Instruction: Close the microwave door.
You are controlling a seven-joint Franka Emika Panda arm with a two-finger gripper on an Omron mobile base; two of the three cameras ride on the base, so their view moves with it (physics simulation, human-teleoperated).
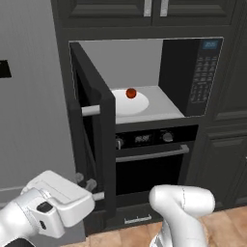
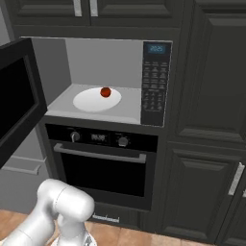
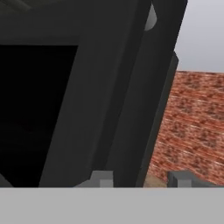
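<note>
Microwave door stands swung wide open, hinged on the left side of the microwave, its edge facing the left base camera and its inner face turned toward the cavity. In the right base view the door juts out at the left edge of the frame, dark glass window visible. Dark bar handle projects from the door's outer side on silver mounts, upper end seen at door mid-height, lower end near the bottom. Cavity is grey inside; a white round turntable plate sits on its floor with a small red round object, tomato-like, resting toward the plate's back. Keypad and blue display occupy the right-hand panel of the microwave. Below it, the oven with two knobs, a small display and a horizontal handle, door shut. Dark cabinets surround both appliances. Gripper is low at the left, just beside the outer face of the door near its bottom end; small grey fingers show against the door edge. In the hand view the gripper looks along the door's dark frame, one fingertip in front of the door edge, the other over a red brick surface. Fingers apart, nothing pinched between them as far as visible.
</note>
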